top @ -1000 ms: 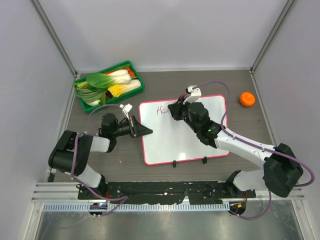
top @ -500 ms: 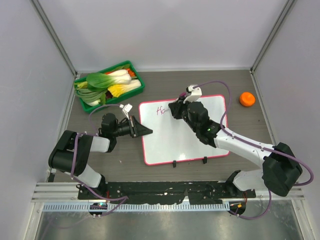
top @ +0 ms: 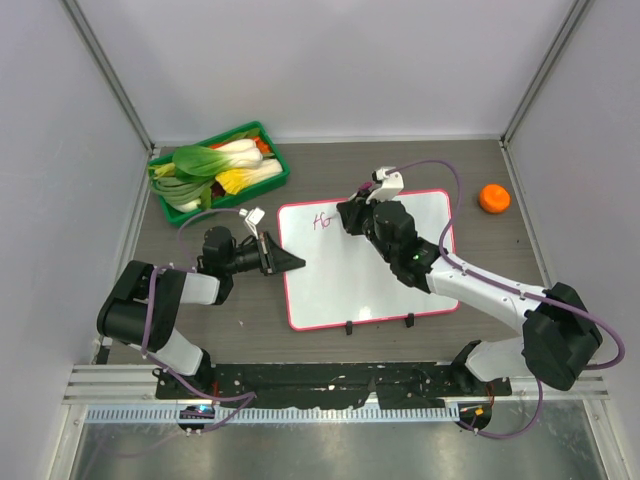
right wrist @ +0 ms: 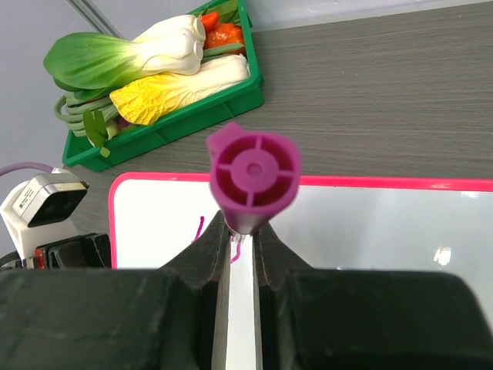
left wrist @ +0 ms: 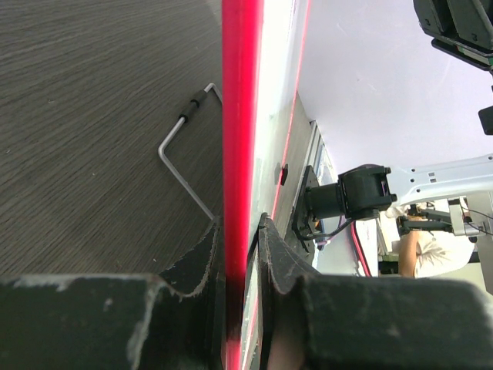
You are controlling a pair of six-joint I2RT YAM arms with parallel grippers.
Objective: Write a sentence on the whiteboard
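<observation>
Grey wood-grain table (top: 400,165) fills the overhead view, walled on three sides by pale panels. At centre frame lies the whiteboard (top: 350,285), writing face toward the overhead camera. Its long axis runs left to right, slightly tilted, with two black feet on the lower edge. At the board's left edge, the left pincer (left wrist: 240,231) is pressed together on the red frame, pinching the rim between both jaws. Over the board's upper left corner, the right pincer (right wrist: 240,233) is pinching a purple marker (right wrist: 253,176). The marker's long axis runs from the wrist camera down toward the board, butt end facing the camera. Its tip is hidden behind the barrel, so contact with the surface cannot be confirmed. Of the sentence (top: 321,219), only the first few magenta strokes are present, at the board's upper left, beginning with what reads as "H". The rest of the board is blank. Judgement: the task is at an early stage, and nearly all words are left to write, proceeding toward the right of the frame. A green tray (top: 272,180) of vegetables stands at upper left, apart from the board.
</observation>
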